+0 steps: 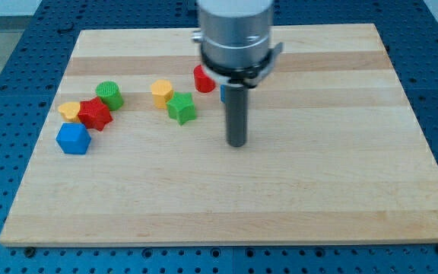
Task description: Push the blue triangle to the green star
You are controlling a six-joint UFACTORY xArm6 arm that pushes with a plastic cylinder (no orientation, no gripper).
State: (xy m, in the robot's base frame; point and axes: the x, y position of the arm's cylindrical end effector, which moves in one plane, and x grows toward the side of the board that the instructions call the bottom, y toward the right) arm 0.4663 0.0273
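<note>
My tip (pixel 237 143) is resting on the wooden board (pixel 318 190), carrying nothing. The blue triangle (pixel 223 93) is sitting just above it toward the view's top, mostly hidden behind the rod. The green star (pixel 181 108) is lying to the tip's left.

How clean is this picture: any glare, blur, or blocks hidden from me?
Camera view: even, soft light, no strong glare on the wooden board; blocks cast only faint shadows. The green star is sharp. The arm's housing hides most of the blue block, only a sliver shows. My tip is blurred by motion, to the star's right.
</note>
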